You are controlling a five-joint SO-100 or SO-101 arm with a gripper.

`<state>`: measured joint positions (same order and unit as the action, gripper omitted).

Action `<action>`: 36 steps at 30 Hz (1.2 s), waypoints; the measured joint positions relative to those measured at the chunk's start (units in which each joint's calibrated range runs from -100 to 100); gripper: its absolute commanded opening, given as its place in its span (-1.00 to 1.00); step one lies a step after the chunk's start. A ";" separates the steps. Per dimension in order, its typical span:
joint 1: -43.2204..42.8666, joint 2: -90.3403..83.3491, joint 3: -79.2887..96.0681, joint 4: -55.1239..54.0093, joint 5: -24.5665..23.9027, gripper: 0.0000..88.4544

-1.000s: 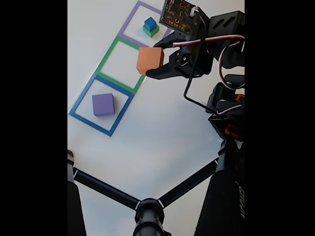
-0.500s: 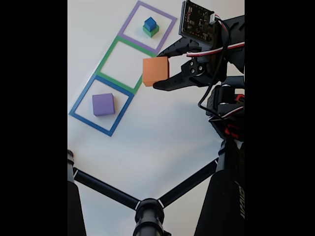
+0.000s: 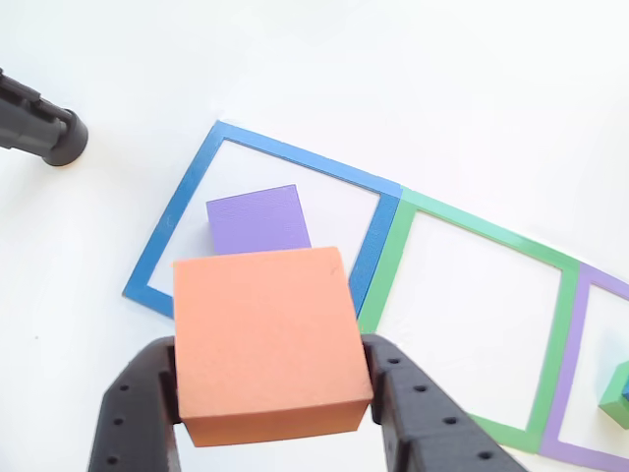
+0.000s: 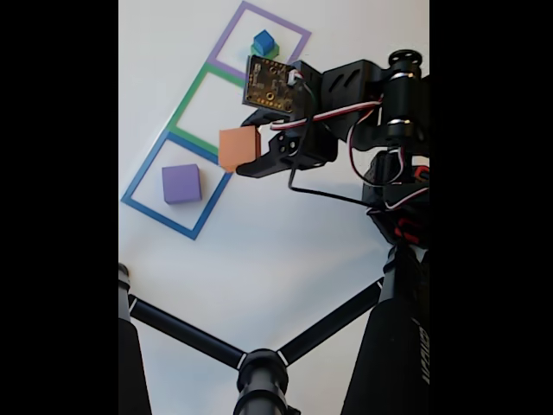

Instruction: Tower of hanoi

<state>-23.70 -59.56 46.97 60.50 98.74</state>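
The orange block (image 3: 267,339) sits low and centre in the other view, pinched between the two black fingers (image 3: 138,403) of the gripper (image 3: 270,413) and held clear of the white table (image 3: 413,88). Behind it, the purple block (image 3: 257,220) lies inside the blue tape square (image 3: 182,202). In the fixed view, the blue cube (image 4: 263,41) tops the green block (image 4: 259,52) near the upper edge, inside the purple tape square (image 4: 226,36).
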 measured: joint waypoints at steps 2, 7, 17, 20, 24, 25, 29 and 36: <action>0.00 0.76 7.35 -8.22 0.72 -0.83; 0.00 4.47 20.45 -26.52 0.72 -0.83; 0.82 31.91 25.06 -66.75 0.72 -0.83; 0.12 39.17 25.06 -76.26 0.72 -0.83; -1.64 44.91 25.41 -84.40 1.08 -0.83; -2.11 45.84 25.50 -85.93 0.72 -0.83; -3.51 49.47 25.41 -91.01 1.26 -0.83; -3.51 54.45 25.41 -95.45 1.26 -0.83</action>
<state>-27.21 -5.11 72.38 -34.95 100.00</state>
